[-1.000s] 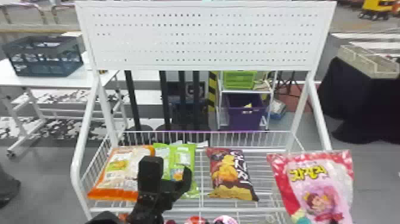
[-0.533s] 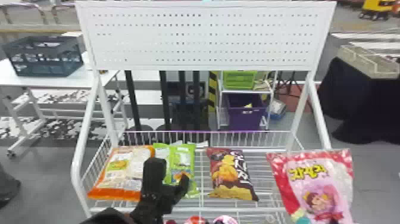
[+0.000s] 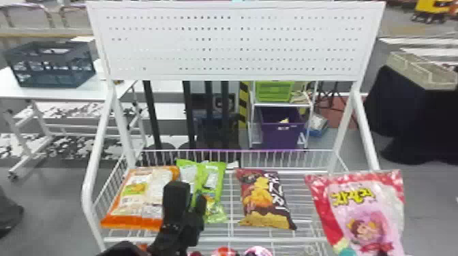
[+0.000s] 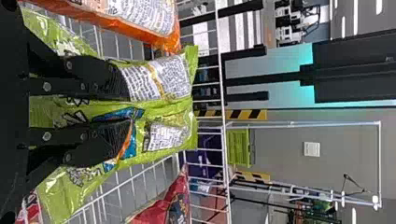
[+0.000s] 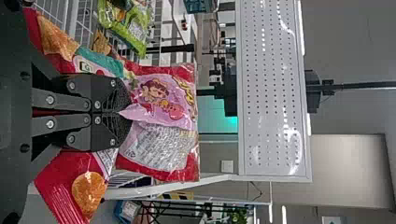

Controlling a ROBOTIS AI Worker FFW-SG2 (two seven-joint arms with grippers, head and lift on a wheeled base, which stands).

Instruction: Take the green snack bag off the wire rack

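A: Green snack bag (image 3: 210,177): where?

B: On the wire rack (image 3: 119,240), with a fold down its middle. It lies between the orange-trimmed bag (image 3: 136,201) and the brown snack bag (image 3: 264,201).

A: Left pincer (image 3: 189,191)?

B: Down at the green bag. Its wrist view has the fingers apart, both over the green bag, a green fold in the gap. Whether the tips touch the film, cannot tell.

A: Labels on the green?

B: It bears two pale panels of dense small print near its far end. It also has a blue and orange patch.

A: Right pincer (image 5: 122,113)?

B: Fingers together, clamped on the pink-and-red snack bag (image 3: 361,211), a pinched fold at the tips. In the head view that bag is at the rack's right front.

A: Its markings?

B: Bold yellow lettering above a cartoon figure, plus a grey-white block of fine print by the fold. Brown bag: large white characters along its right side, golden pieces pictured. Orange-trimmed bag: pale front, small orange-and-green picture.

A: Above the rack?

B: White perforated panel (image 3: 235,51).
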